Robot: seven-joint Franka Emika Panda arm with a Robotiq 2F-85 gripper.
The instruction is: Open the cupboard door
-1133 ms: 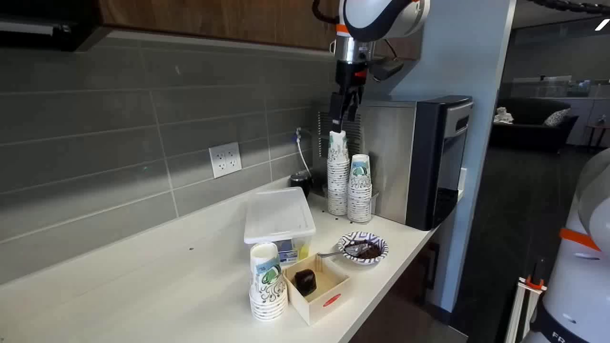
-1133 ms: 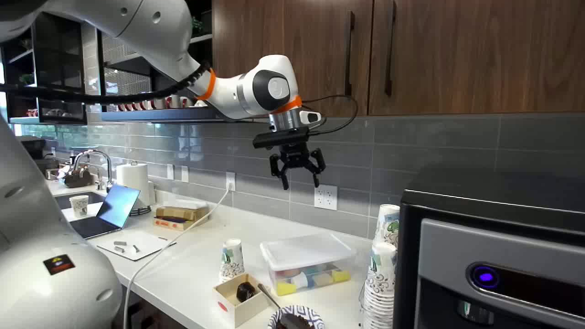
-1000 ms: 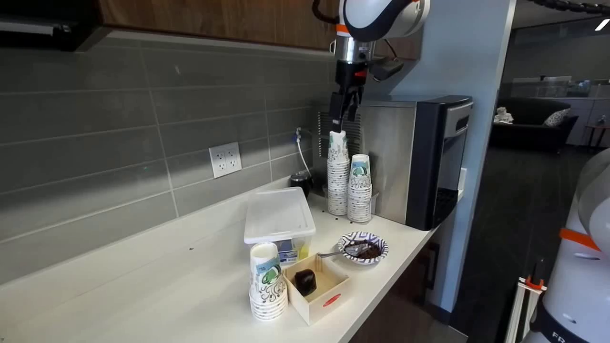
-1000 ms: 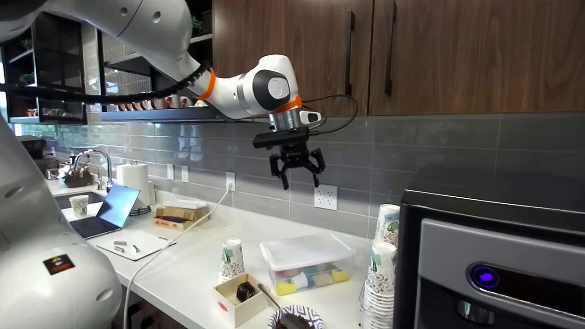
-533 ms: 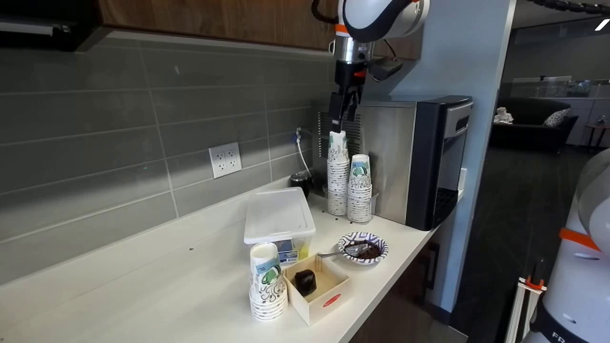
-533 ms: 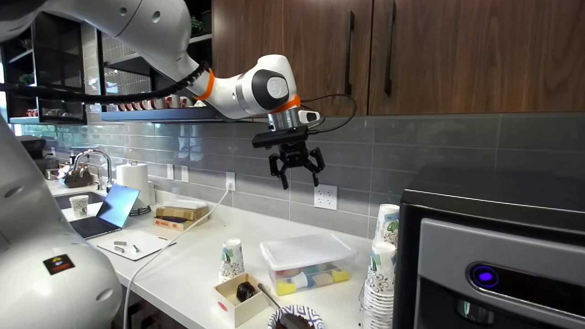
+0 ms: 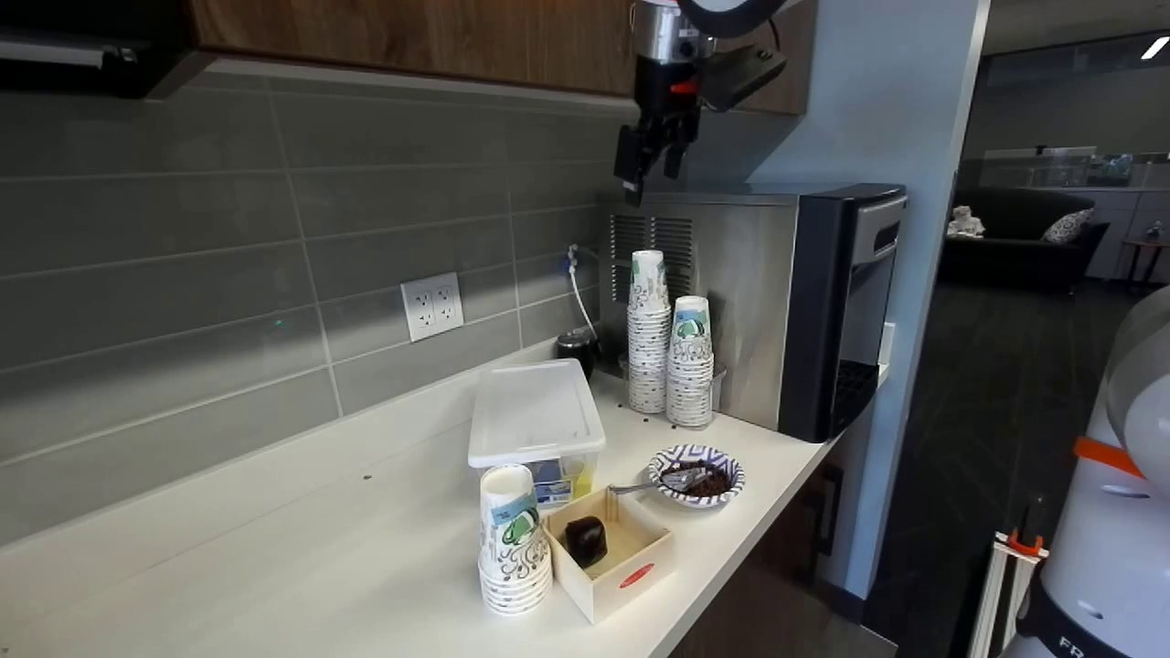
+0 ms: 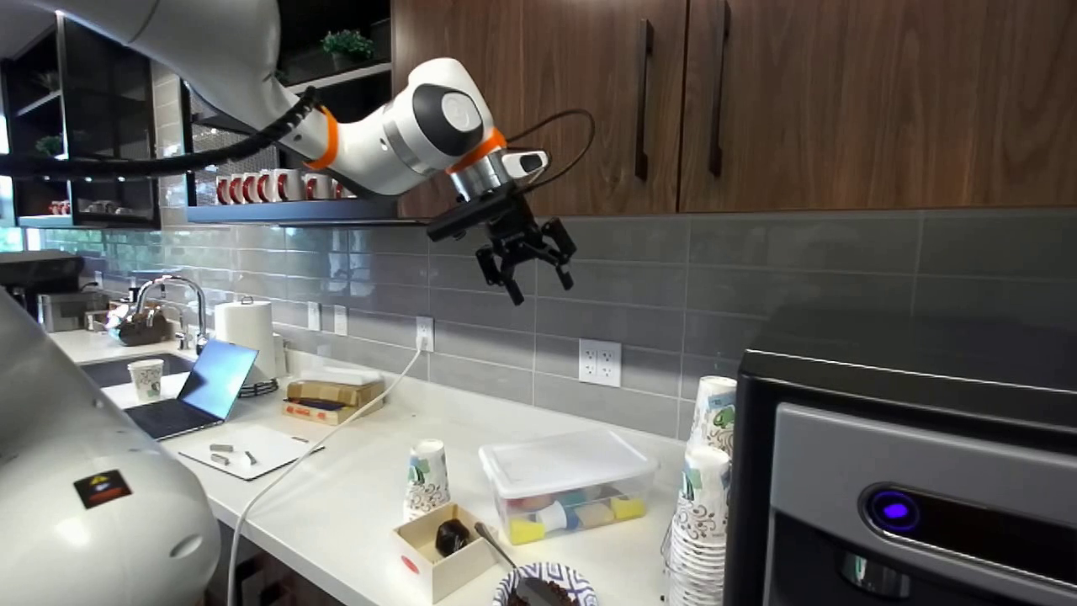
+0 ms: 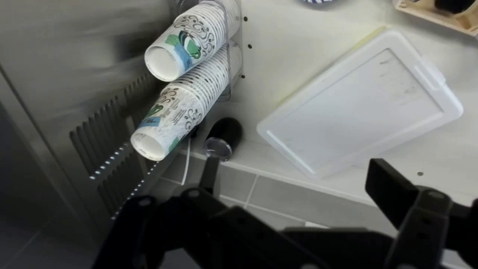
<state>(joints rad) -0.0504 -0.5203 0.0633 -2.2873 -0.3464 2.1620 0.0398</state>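
Two dark wood cupboard doors, left (image 8: pixel 580 76) and right (image 8: pixel 883 109), hang side by side in an exterior view, both shut. Each has a long dark upright handle at the meeting edge, the left door's handle (image 8: pixel 643 101) and the right door's handle (image 8: pixel 718 93). The cupboard front (image 7: pixel 411 37) also shows along the top of an exterior view. My gripper (image 8: pixel 541 288) is open and empty, tilted, below the left door and in front of the tiled wall, apart from both handles. Its spread fingers show in the wrist view (image 9: pixel 294 170), where no cupboard door shows.
Tall cup stacks (image 7: pixel 649 356) stand by the ice machine (image 7: pixel 745 302). A lidded clear bin (image 8: pixel 568 484), a shorter cup stack (image 8: pixel 427 480), a wooden box (image 8: pixel 442 555) and a patterned bowl (image 7: pixel 696 475) are on the counter. A mug shelf (image 8: pixel 294 210) is left of the cupboard.
The arm and gripper have risen and, in an exterior view, shifted left. The gripper has tilted from pointing down. It stays open. The doors and counter items have not moved.
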